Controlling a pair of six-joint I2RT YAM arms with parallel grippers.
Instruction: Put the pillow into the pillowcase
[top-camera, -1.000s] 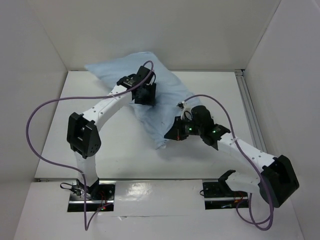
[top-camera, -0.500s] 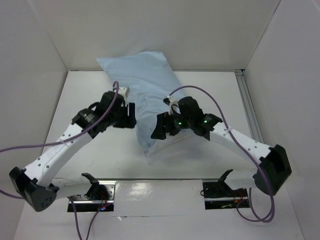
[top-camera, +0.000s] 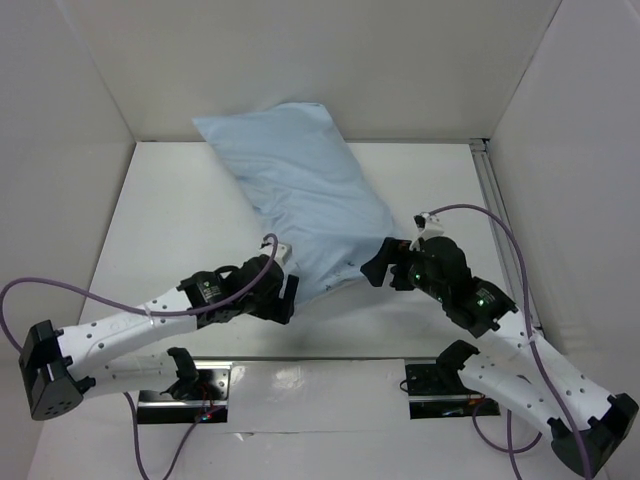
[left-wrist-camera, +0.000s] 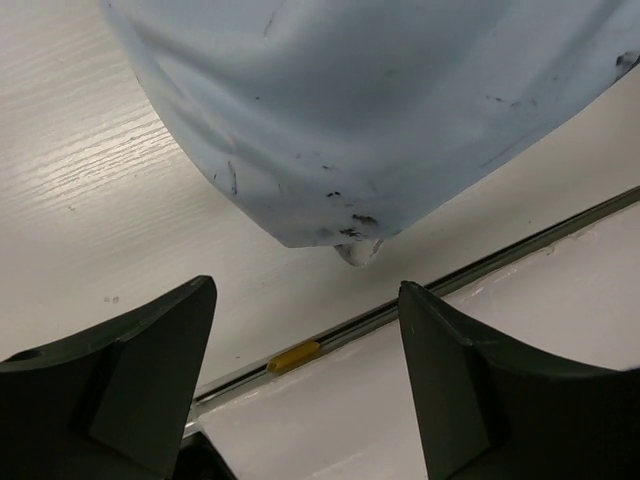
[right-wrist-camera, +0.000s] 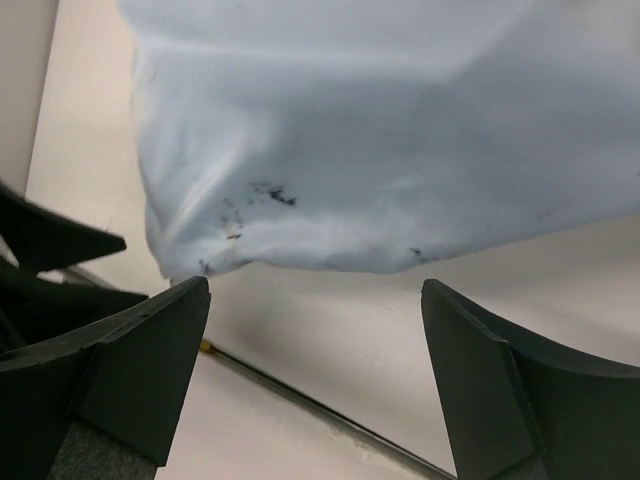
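L arm retracted near, R arm shifted right since prev; L gripper (top-camera: 285, 296) & R gripper (top-camera: 376, 268) gape empty, flanking the stuffed pillowcase (top-camera: 300, 190) near end, long axis running far-left.

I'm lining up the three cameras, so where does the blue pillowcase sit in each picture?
Top view: the pillowcase lies diagonally from the back to the near edge, ending between the left claw and right claw.
Left wrist: its smudged corner fills top centre.
Right wrist: the pillowcase fills the upper half.
Shared landmark: the metal strip along the near edge.
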